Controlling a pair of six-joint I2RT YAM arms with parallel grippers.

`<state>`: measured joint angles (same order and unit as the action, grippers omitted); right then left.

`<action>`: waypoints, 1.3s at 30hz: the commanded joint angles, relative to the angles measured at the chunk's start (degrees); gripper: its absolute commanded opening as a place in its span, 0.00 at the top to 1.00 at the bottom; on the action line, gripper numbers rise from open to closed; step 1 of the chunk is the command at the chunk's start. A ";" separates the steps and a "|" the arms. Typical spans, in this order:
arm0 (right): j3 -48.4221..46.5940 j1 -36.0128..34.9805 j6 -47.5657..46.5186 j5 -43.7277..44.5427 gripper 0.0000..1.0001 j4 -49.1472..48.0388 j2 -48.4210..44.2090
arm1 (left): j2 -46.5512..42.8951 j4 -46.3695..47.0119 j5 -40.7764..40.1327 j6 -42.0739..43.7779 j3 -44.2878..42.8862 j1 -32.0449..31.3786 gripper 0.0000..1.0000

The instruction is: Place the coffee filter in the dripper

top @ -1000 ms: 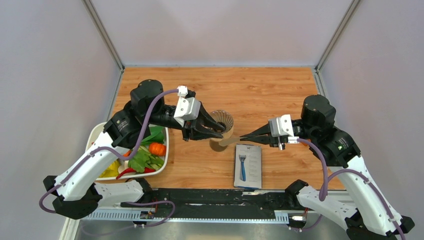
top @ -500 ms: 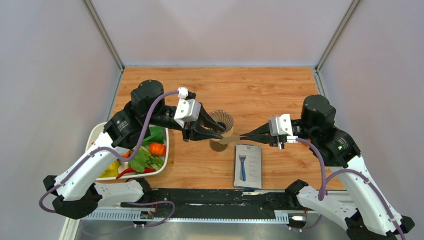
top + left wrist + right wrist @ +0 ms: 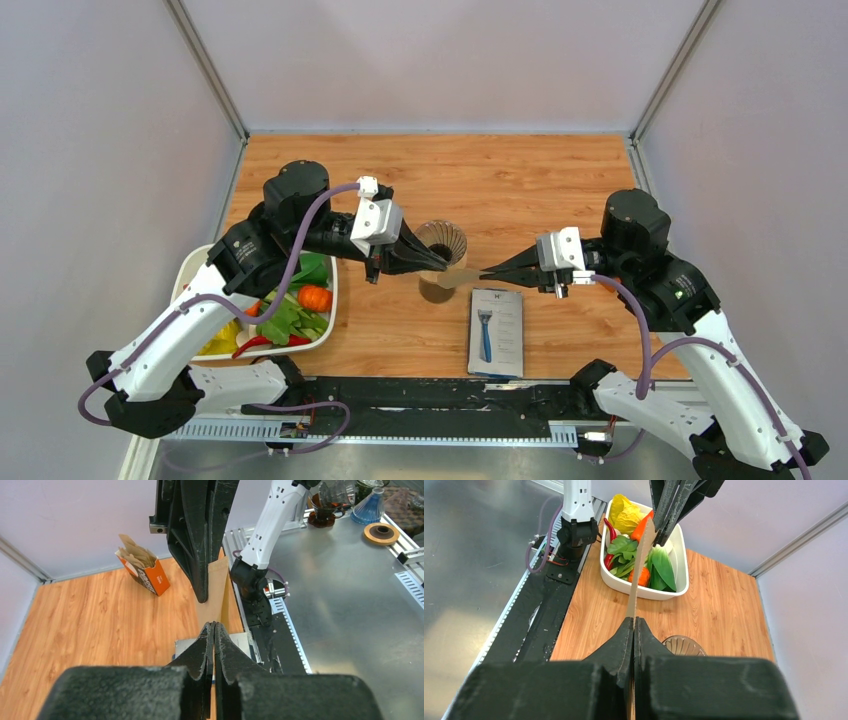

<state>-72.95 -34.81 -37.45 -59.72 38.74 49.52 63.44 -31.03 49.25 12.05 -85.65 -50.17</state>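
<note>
The coffee filter (image 3: 460,279) is a flat tan paper held edge-on between both grippers, just in front of the dripper (image 3: 443,241). My left gripper (image 3: 441,268) is shut on its left end, and my right gripper (image 3: 484,276) is shut on its right end. In the left wrist view the filter (image 3: 216,592) runs from my left gripper (image 3: 214,625) up to the right fingers (image 3: 200,545). In the right wrist view the filter (image 3: 639,565) rises from my right gripper (image 3: 634,620), and the ribbed dripper (image 3: 684,645) sits on the table to the right.
A white tray (image 3: 331,310) of vegetables stands at the front left, also in the right wrist view (image 3: 644,594). A boxed razor (image 3: 496,331) lies in front of the dripper. An orange box of brown papers (image 3: 145,570) stands by the wall.
My left gripper's jaws were spread around the filter's left end and have closed onto it. The right gripper and filter have stayed in place.
</note>
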 commanded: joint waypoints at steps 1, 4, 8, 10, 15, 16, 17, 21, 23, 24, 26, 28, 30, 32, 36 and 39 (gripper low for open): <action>-0.31 -0.33 1.02 -2.24 1.00 -1.55 -0.20 | -0.75 2.41 -1.04 0.06 0.34 -0.24 0.99; 0.32 -0.35 1.75 -2.41 1.00 -2.61 -0.39 | -0.56 2.64 -1.79 -0.10 0.41 -0.27 1.00; -0.17 -0.36 2.80 -2.33 1.00 -3.75 0.28 | 0.04 2.33 -1.57 -0.57 0.26 -0.22 1.00; -0.49 -0.31 3.10 -2.49 1.00 -3.99 0.70 | 0.36 2.43 -0.92 -0.89 0.40 -0.25 1.00; -0.32 -0.56 3.25 -2.93 1.00 -4.53 1.27 | 1.15 2.55 -1.25 -1.16 0.56 -0.43 1.00; -0.23 -0.72 3.26 -2.79 1.00 -4.53 1.41 | 1.27 2.59 -1.59 -1.16 0.59 -0.43 1.00; -0.19 -0.82 3.25 -2.69 1.00 -4.53 1.42 | 1.35 2.66 -1.82 -1.29 0.62 -0.44 1.00; -0.17 -1.18 3.52 -2.38 1.00 -4.79 1.70 | 1.59 3.18 -3.47 -1.57 0.86 -0.45 1.00; -0.08 -1.18 3.59 -2.29 1.00 -4.80 1.74 | 1.61 3.39 -4.85 -1.58 1.19 -0.44 1.00; -0.02 -1.18 3.68 -2.25 1.00 -4.88 1.73 | 1.56 3.36 -6.14 -1.59 1.25 -0.47 1.00; 0.09 -1.22 3.86 -1.44 1.00 -4.90 1.65 | 1.37 2.93 -7.31 -1.32 1.19 -0.50 1.00; 0.22 -1.23 3.96 -0.26 1.00 -4.85 1.40 | 0.69 2.59 -7.45 -0.84 1.36 -0.46 1.00; 0.44 -1.21 3.91 1.10 1.00 -4.77 1.14 | -0.22 2.30 -6.75 -0.86 1.81 -0.51 1.00; 0.67 -1.23 3.92 2.24 1.00 -4.79 0.90 | -0.88 2.13 -6.21 -1.25 2.15 -0.49 1.00; 0.75 -1.22 4.18 2.78 1.00 -4.87 1.13 | -1.42 1.02 -5.81 -1.58 2.11 -0.46 0.96; 0.37 -1.22 4.30 3.18 1.00 -4.89 1.69 | -1.63 0.85 -5.46 -1.57 2.37 -0.51 0.90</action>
<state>-72.10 -35.62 -33.50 -57.08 36.07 51.09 63.20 -30.30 42.89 10.92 -83.50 -50.28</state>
